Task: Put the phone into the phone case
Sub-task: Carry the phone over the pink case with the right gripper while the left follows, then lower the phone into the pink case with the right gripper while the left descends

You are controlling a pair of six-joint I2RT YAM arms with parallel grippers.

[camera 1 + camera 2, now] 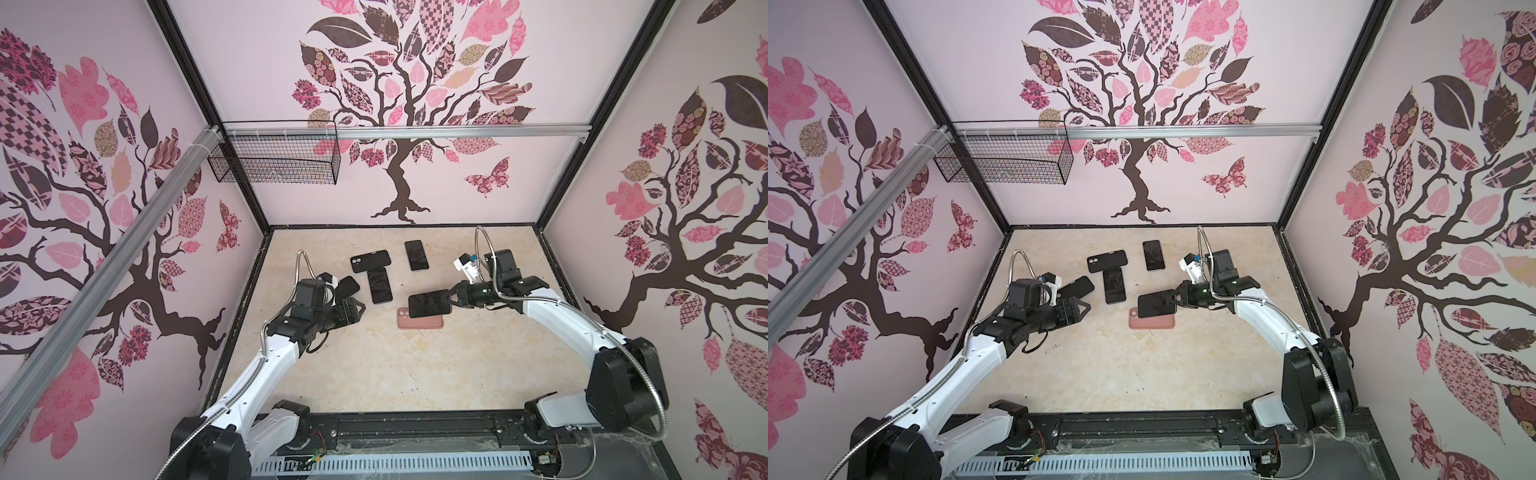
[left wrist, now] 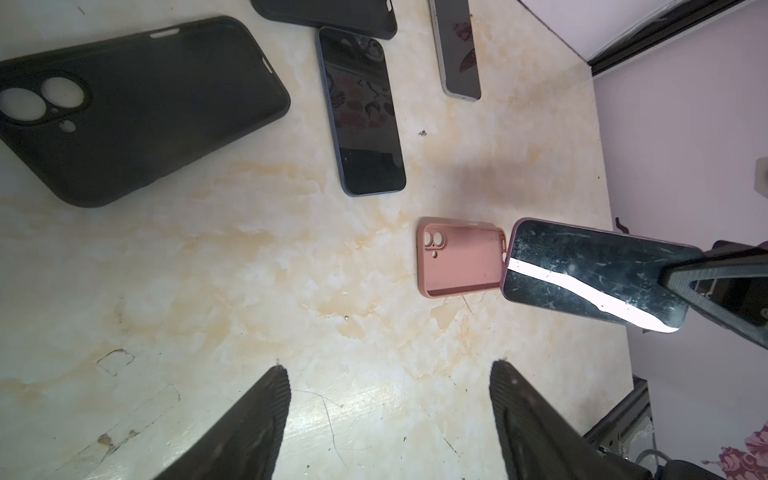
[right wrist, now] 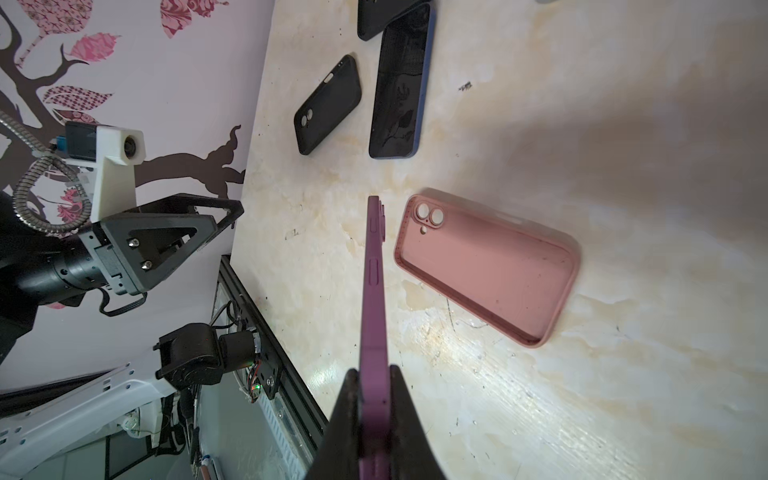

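An empty pink phone case (image 1: pixel 422 323) (image 1: pixel 1152 323) lies open side up near the middle of the table, also seen in the left wrist view (image 2: pixel 461 262) and the right wrist view (image 3: pixel 486 266). My right gripper (image 1: pixel 451 300) (image 3: pixel 374 370) is shut on one end of a purple-edged phone (image 1: pixel 430 304) (image 1: pixel 1156 305) (image 3: pixel 373 291) with a dark screen (image 2: pixel 590 274). It holds the phone off the table, just above and beside the case. My left gripper (image 1: pixel 359 309) (image 2: pixel 388 370) hovers open and empty to the left of the case.
Two black cases (image 1: pixel 370 261) (image 1: pixel 348 286) and two dark phones (image 1: pixel 379 285) (image 1: pixel 417 254) lie on the far half of the table. A wire basket (image 1: pixel 274 153) hangs on the back wall rail. Black frame edges border the table.
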